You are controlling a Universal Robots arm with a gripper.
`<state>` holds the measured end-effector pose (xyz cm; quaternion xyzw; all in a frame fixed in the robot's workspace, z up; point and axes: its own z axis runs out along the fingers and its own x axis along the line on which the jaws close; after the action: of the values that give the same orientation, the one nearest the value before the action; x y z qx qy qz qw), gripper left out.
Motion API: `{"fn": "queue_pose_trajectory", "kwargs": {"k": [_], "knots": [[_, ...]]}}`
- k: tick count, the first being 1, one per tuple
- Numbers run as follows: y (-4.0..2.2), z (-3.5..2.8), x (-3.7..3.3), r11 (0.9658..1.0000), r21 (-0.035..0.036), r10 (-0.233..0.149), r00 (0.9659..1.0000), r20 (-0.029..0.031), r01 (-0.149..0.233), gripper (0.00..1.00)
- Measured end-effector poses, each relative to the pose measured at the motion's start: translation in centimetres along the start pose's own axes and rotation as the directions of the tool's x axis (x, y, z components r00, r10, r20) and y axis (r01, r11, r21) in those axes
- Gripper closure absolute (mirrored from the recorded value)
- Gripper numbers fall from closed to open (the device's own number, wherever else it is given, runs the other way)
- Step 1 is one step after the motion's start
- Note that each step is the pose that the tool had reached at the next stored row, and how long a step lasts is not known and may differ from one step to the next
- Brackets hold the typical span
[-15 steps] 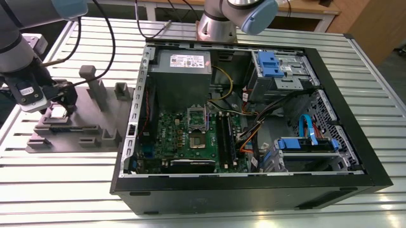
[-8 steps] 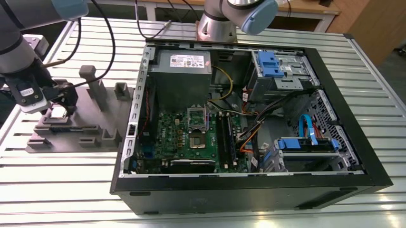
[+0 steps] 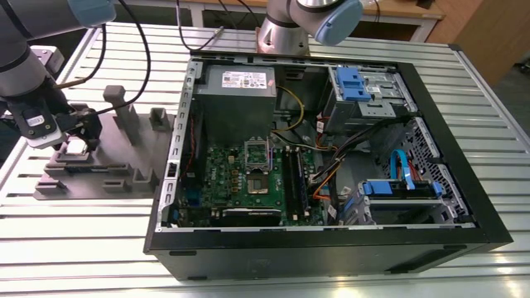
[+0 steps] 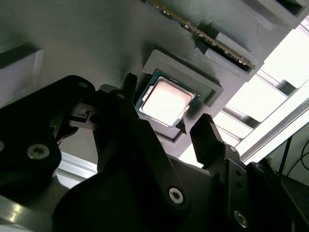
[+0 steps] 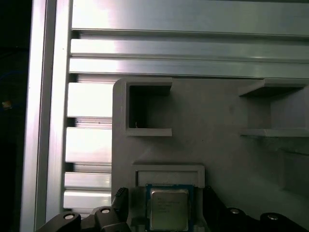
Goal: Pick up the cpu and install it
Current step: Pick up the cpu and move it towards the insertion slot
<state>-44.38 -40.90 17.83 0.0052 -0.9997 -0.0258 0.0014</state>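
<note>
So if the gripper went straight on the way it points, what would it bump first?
Probably the chip, in its grey holder between the open fingers of the gripper; depth is hard to judge.

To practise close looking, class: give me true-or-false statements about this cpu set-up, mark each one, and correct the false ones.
1. The cpu lies in a recess of the grey holder. True.
2. The cpu sits in the motherboard socket. False: it is in the holder, outside the case.
3. The hand is open, with a finger on each side of the cpu. True.
4. The case is closed. False: its side is off and the motherboard shows.
5. The holder stands at the exterior view's right of the case. False: it stands at the left.
</note>
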Motion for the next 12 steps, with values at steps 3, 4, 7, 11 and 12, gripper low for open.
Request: {"fn": "queue_pose_trajectory", "kwargs": {"k": [3, 4, 7, 11, 12], "knots": [[0.00, 0.00, 0.00, 1.0000, 0.0000, 0.000, 1.0000, 0.0000, 0.000, 0.31], [0.00, 0.00, 0.00, 1.0000, 0.0000, 0.000, 1.0000, 0.0000, 0.000, 0.31], [0.00, 0.00, 0.00, 1.0000, 0.0000, 0.000, 1.0000, 0.0000, 0.000, 0.38], [-0.03, 0.00, 0.00, 1.0000, 0.0003, 0.000, 1.0000, 0.0001, 0.000, 0.38], [-0.09, 0.01, 0.00, 1.0000, 0.0002, 0.000, 1.0000, 0.0002, 0.000, 0.38]]}}
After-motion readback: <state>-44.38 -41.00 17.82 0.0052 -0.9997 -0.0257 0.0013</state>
